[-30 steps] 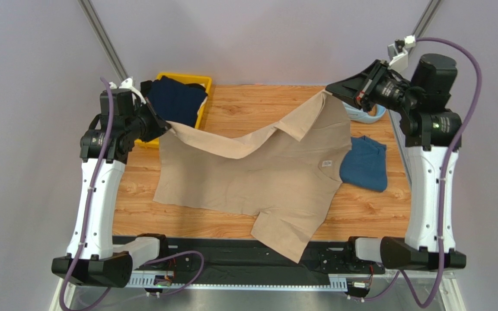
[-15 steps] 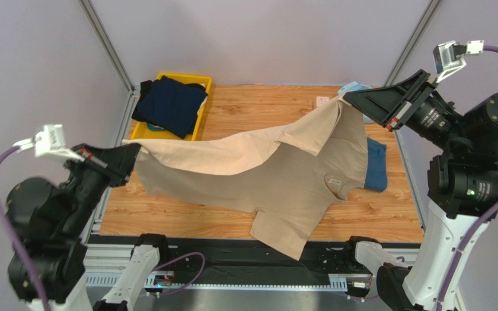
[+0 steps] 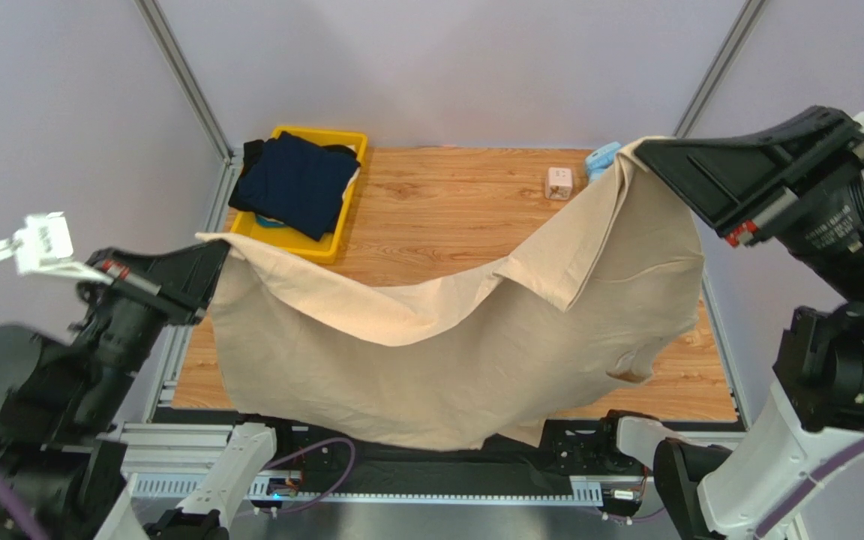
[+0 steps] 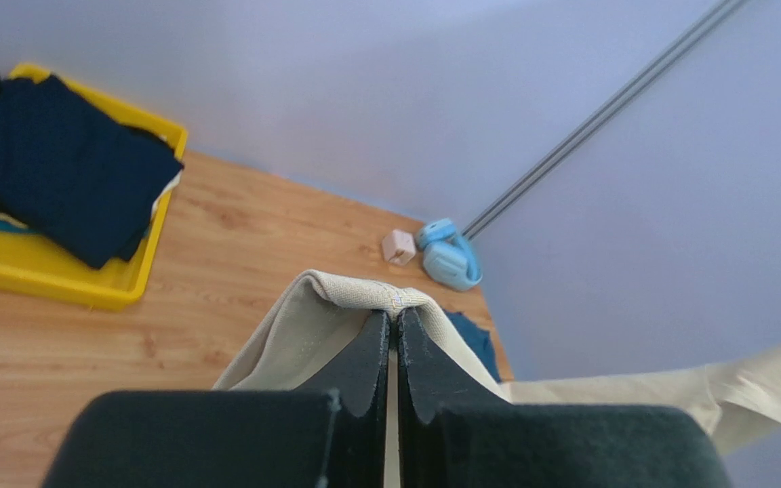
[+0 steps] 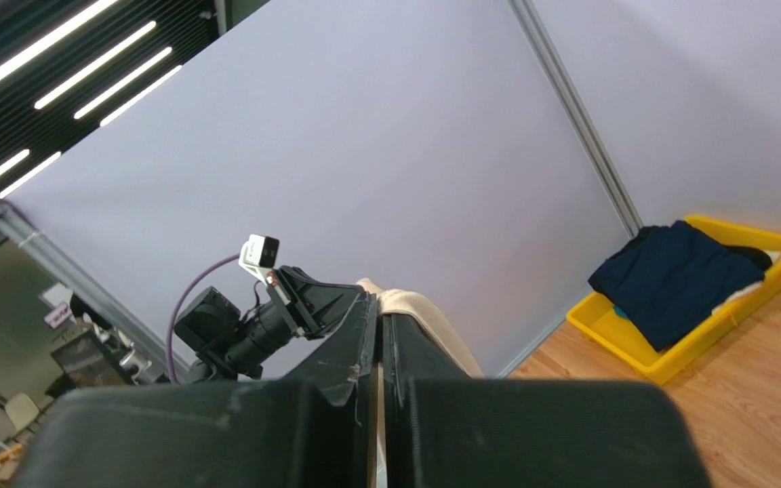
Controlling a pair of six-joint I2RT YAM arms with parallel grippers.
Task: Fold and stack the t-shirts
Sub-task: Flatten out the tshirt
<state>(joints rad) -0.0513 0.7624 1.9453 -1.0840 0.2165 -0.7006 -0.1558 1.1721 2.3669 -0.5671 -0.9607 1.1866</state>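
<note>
As the left pincer and right pincer clamp it, the beige t-shirt sags between.

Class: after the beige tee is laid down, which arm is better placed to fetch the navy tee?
Left, probably: the navy tee lies in the yellow bin at far left, near the left gripper; the right gripper holds the beige tee at far right.
</note>
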